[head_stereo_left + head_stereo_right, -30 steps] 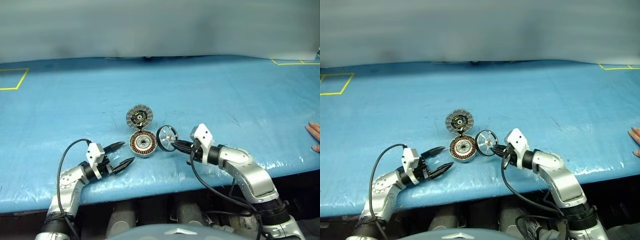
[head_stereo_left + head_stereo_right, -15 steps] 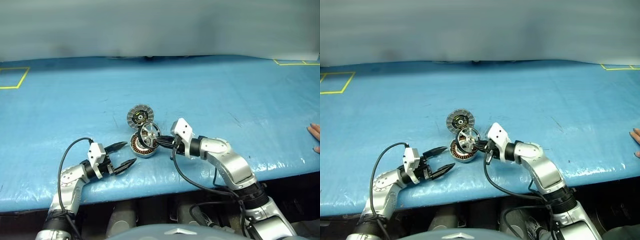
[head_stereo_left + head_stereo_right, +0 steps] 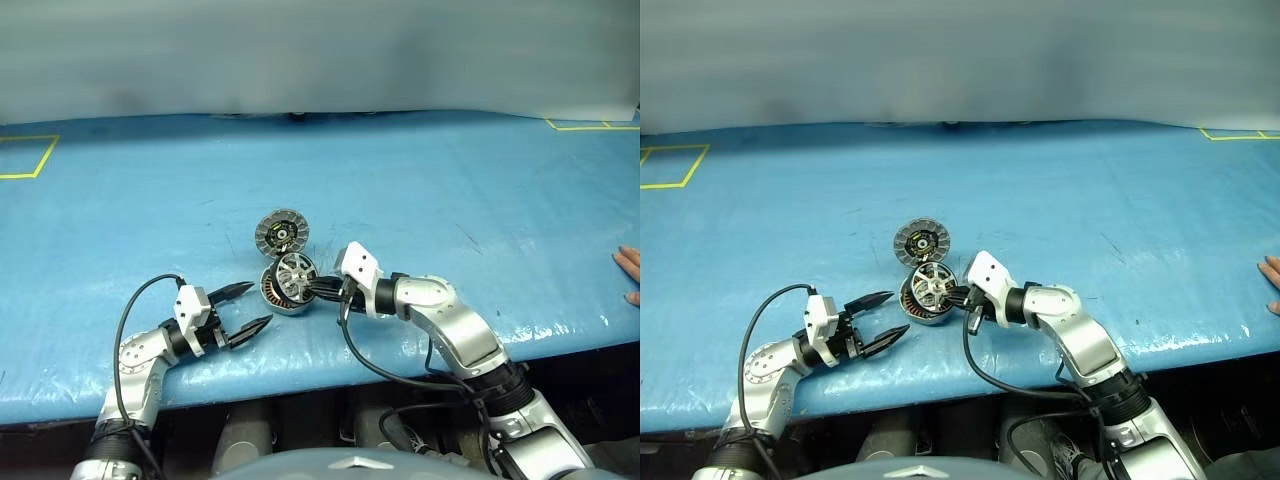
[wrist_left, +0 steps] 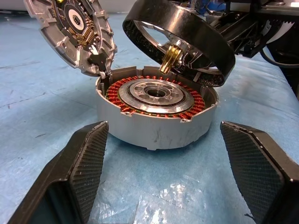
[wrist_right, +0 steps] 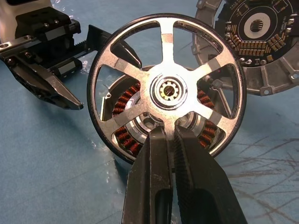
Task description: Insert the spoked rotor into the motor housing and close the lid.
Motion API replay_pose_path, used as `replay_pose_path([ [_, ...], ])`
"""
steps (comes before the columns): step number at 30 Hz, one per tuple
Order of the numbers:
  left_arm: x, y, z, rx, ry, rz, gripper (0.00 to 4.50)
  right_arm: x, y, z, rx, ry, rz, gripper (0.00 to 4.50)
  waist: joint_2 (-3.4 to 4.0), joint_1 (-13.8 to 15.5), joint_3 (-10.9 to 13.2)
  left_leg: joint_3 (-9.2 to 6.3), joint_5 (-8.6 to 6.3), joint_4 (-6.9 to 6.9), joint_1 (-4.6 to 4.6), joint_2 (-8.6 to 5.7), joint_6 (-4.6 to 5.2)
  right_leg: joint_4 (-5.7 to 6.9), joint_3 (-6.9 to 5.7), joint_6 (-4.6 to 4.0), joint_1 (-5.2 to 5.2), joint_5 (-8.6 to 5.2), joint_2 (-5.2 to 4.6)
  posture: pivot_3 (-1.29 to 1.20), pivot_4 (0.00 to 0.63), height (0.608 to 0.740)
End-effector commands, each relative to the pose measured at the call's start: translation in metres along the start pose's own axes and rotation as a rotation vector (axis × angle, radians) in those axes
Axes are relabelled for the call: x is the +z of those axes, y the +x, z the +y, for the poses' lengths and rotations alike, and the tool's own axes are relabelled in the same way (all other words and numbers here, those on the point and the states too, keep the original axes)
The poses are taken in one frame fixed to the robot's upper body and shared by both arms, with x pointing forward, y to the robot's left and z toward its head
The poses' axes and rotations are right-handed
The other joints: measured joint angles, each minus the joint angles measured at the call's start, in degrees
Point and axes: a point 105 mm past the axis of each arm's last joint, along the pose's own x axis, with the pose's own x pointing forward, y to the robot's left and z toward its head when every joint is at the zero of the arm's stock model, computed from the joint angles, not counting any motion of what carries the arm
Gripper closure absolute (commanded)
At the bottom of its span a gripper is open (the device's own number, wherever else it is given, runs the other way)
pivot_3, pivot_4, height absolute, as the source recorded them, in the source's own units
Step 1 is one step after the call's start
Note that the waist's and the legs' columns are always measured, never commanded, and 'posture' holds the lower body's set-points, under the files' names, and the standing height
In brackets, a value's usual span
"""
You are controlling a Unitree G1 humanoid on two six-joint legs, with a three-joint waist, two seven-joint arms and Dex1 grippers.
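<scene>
1. The right gripper (image 5: 169,140) is pinched tight on one silver spoke of the spoked rotor (image 5: 167,91), its two black fingers (image 5: 154,177) pressed together just below the hub.
2. The rotor hangs tilted right over the motor housing (image 4: 156,114); from the left wrist camera its black ring sits slanted above the cup, low edge close to the far rim, and I cannot tell whether it touches. It is not seated.
3. Through the spokes you catch the copper windings and the metal hub inside the cup.
4. The lid (image 3: 280,233) stands open behind the housing, hinged at the rim and tipped up so its inner face with the radial grey segments and dark centre looks towards us.
5. The right arm reaches in from the right, low over the table, with a black cable looping off the wrist.
6. Over on the other side, the left gripper (image 3: 250,306) is spread wide and holds nothing, its fingers (image 4: 86,161) pointing at the housing from just beside it, one on either side of the cup in its own camera, neither touching.
7. All of this sits near the front edge of the table (image 3: 450,180), which is covered in a wrinkled blue sheet with yellow tape marks (image 3: 30,158) at the far corners.
8. At the far right edge of the table, a person's hand (image 3: 628,268) rests on the blue sheet, well apart from the work.
</scene>
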Motion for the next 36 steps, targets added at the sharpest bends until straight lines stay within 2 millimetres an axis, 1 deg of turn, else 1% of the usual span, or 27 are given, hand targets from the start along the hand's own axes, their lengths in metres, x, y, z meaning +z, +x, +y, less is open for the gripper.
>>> replay_pose_path([
  [1, 0.010, 0.002, 0.003, 0.004, 0.036, -0.037, 0.40, 0.003, 0.001, -0.002, -0.011, -0.037, 0.004, 3.92, 0.00, 0.0, 0.0, -0.01, 0.00, 0.00, 0.00, 0.00, 0.00, 0.00, -0.01, 0.00, -0.01, 0.00, 0.00, 0.00, 0.150, 0.740],
  [4, 0.009, 0.001, 0.003, 0.008, 0.034, -0.036, 0.40, 0.004, 0.001, -0.002, -0.010, -0.046, 0.001, 3.10, 0.00, 0.0, 0.0, 0.00, 0.00, 0.00, -0.01, 0.00, 0.00, -0.01, 0.00, 0.00, -0.02, 0.00, 0.00, 0.00, 0.150, 0.740],
  [5, 0.009, 0.001, 0.003, 0.009, 0.033, -0.035, 0.40, 0.004, 0.001, -0.001, -0.009, -0.049, -0.002, 2.73, 0.00, 0.0, 0.0, 0.00, 0.00, 0.00, -0.01, 0.00, 0.00, -0.01, 0.00, 0.00, 0.00, 0.00, 0.00, 0.00, 0.150, 0.740],
  [13, 0.009, -0.001, 0.005, 0.023, 0.034, -0.036, 0.40, 0.019, 0.006, 0.001, -0.002, -0.018, -0.091, 2.73, 0.00, -0.1, 0.0, 0.00, 0.00, 0.00, 0.00, 0.01, 0.00, 0.01, 0.00, 0.00, 0.03, 0.00, 0.02, 0.00, 0.150, 0.740],
  [16, 0.009, -0.002, 0.006, 0.034, 0.033, -0.041, 0.40, 0.020, 0.013, -0.005, -0.048, 0.006, -0.116, 3.35, 0.00, -0.1, 0.0, 0.00, 0.00, 0.00, 0.00, 0.02, 0.00, 0.01, -0.01, 0.00, 0.03, 0.00, 0.02, 0.00, 0.150, 0.740],
  [19, 0.008, -0.002, 0.006, 0.040, 0.030, -0.041, 0.40, 0.019, 0.018, -0.005, -0.051, 0.024, -0.129, 4.34, 0.00, -0.1, 0.0, 0.01, 0.00, 0.00, 0.00, 0.01, 0.00, 0.01, 0.00, 0.00, 0.02, 0.00, 0.02, 0.00, 0.150, 0.740],
  [20, 0.007, -0.002, 0.006, 0.042, 0.028, -0.040, 0.40, 0.018, 0.020, -0.005, -0.053, 0.028, -0.128, 4.47, 0.00, 0.0, 0.0, 0.01, 0.00, 0.00, 0.00, 0.01, 0.00, 0.00, 0.00, 0.00, 0.03, 0.00, 0.02, 0.00, 0.150, 0.740],
  [27, 0.002, -0.005, 0.010, 0.092, 0.018, -0.025, 0.40, 0.003, 0.032, 0.001, -0.037, 0.038, -0.075, 4.47, 0.00, -0.1, 0.0, 0.01, 0.00, 0.00, 0.00, 0.01, 0.00, 0.02, 0.01, 0.01, 0.04, 0.01, 0.03, 0.00, 0.150, 0.740],
  [30, -0.001, -0.008, 0.019, 0.162, 0.037, -0.001, 0.40, 0.002, 0.031, 0.003, -0.035, 0.037, -0.072, 4.47, 0.00, -0.2, 0.0, 0.01, 0.00, -0.01, 0.03, 0.02, -0.01, 0.02, 0.01, 0.01, 0.05, 0.01, 0.04, 0.00, 0.150, 0.740],
  [33, 0.000, -0.009, 0.025, 0.208, 0.025, -0.012, 0.40, 0.006, 0.029, 0.001, -0.054, 0.050, -0.097, 4.47, 0.00, -0.2, 0.0, 0.01, 0.01, -0.01, 0.04, 0.04, -0.01, 0.03, 0.01, 0.01, 0.05, 0.01, 0.05, 0.00, 0.150, 0.740],
  [36, 0.007, -0.008, 0.035, 0.271, 0.015, -0.042, 0.40, 0.019, 0.025, 0.000, -0.061, 0.059, -0.162, 4.47, 0.00, -0.1, 0.0, 0.00, 0.01, 0.00, 0.03, 0.04, -0.02, 0.03, 0.01, 0.01, 0.06, 0.01, 0.04, 0.00, 0.150, 0.740],
])
